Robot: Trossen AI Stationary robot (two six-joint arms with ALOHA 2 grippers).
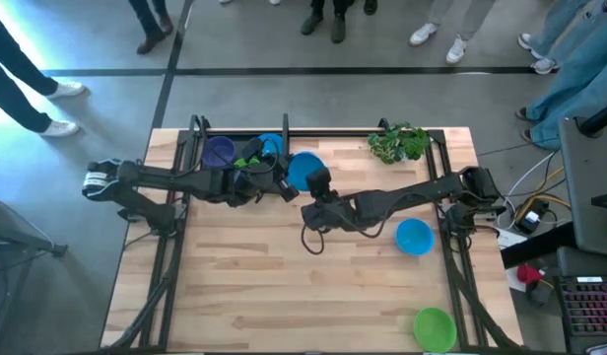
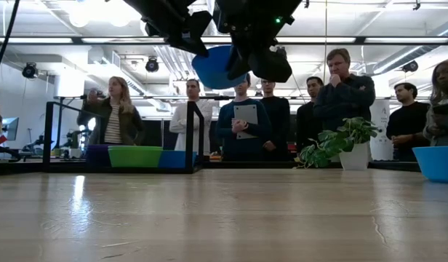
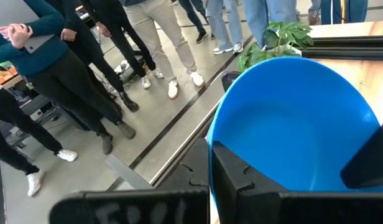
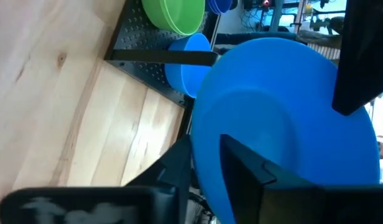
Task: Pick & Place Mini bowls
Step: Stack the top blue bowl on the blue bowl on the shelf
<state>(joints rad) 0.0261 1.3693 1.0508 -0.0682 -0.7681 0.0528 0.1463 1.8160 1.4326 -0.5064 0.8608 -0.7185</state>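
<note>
A bright blue mini bowl hangs tilted high above the table, between my two grippers. My left gripper is shut on its rim from the left side. My right gripper stands at the opposite rim, its fingers apart on either side of the edge. Purple, lime green and blue mini bowls sit together at the far left, behind a black frame. Another blue bowl and a green bowl rest on the table at the right. My left gripper holds the blue bowl by its rim, one finger inside the hollow, the other outside the wall. It comes nearly level from the table's left. The bowl is clear of the table and tipped on edge. My right gripper straddles the opposite rim, one finger over the bowl's face and one beside it. Whether they still touch the bowl, I cannot tell.
A leafy plant stands at the far right of the table. Black frame rails run along the far and side edges. Bare wood lies across the middle and near part. Several people stand beyond the far edge.
</note>
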